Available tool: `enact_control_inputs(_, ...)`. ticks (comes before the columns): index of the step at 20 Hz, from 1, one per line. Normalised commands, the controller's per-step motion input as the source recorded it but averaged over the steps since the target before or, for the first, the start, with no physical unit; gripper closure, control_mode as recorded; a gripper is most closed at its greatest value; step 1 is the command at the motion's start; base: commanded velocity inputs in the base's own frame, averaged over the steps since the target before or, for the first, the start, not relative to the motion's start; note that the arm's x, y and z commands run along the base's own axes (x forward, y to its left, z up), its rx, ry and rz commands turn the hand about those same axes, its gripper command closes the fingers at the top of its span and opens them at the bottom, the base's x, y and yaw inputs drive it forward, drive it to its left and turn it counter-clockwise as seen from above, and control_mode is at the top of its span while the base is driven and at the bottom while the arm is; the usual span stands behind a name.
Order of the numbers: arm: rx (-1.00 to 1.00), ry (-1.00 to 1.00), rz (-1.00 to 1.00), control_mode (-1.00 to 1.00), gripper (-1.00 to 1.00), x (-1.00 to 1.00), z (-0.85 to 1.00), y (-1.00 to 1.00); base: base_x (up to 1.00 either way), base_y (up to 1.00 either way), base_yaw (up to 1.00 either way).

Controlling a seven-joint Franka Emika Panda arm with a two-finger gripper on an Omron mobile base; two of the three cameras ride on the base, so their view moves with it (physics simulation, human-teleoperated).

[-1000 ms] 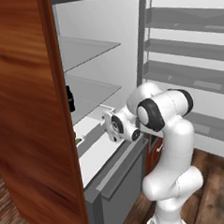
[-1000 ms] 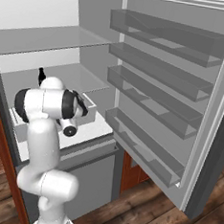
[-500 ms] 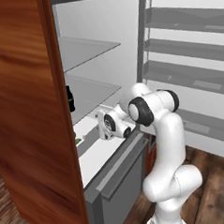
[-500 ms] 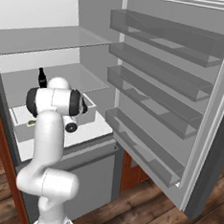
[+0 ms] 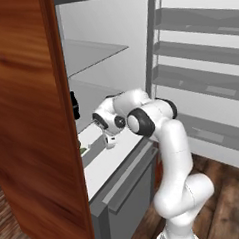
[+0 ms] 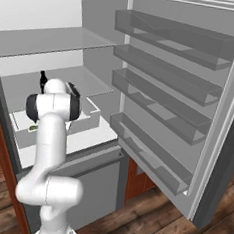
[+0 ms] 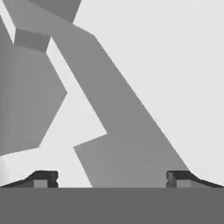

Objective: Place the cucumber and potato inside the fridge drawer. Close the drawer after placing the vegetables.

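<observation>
**A:** Hand view has the two dark fingertips [image 7: 46, 178] far apart w/ nothing between them, so the jaws [image 7: 112, 179] are wide and empty, touching nothing. Beyond them just grey and white fridge panels.

**B:** Where's the hand vs. the bin?

**A:** Left base view: white arm reaches into the grey fridge, hand [image 5: 107, 123] hanging over the wide shallow white fridge drawer with the grey front panel [image 5: 122, 174], which stands pulled out. A small dark-green sliver, prob. the small elongated dark-green cucumber [image 5: 84, 150], lies in the bin by the wooden panel edge [image 5: 61, 120]. Too small to be sure. Potato: can't make it out.

**B:** So next step?

**A:** My guess: veg is in or nearly, so closing is close. To do it well, lift straight up clear of the bin walls, come round to the grey front, push square and level so it doesn't skew. Mind the dark bottle [image 6: 42, 81] on the glass shelf behind.
</observation>
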Motion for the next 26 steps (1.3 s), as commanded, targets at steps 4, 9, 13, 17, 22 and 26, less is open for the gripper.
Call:
enact_control_inputs(4, 0.11, -0.06, 0.04, -1.00, -1.00, -0.45, 0.00, 0.08, 0.00, 0.00, 0.00)
enact_control_inputs(9, 0.15, -0.13, 0.01, -1.00, -1.00, -1.00, 0.47, -0.59, 0.00, 0.00, 0.00)
enact_control_inputs(13, 0.17, -0.02, 0.00, -1.00, -1.00, -0.77, 0.99, -0.93, 0.00, 0.00, 0.00)
enact_control_inputs(17, 0.16, 0.00, 0.00, -1.00, -1.00, -0.48, 0.89, -0.98, 0.00, 0.00, 0.00)
enact_control_inputs(22, 0.16, 0.00, 0.00, -1.00, -1.00, -0.61, 0.99, -0.78, 0.00, 0.00, 0.00)
enact_control_inputs(26, 0.12, 0.00, 0.00, -1.00, -1.00, -0.79, 1.00, -0.10, 0.00, 0.00, 0.00)
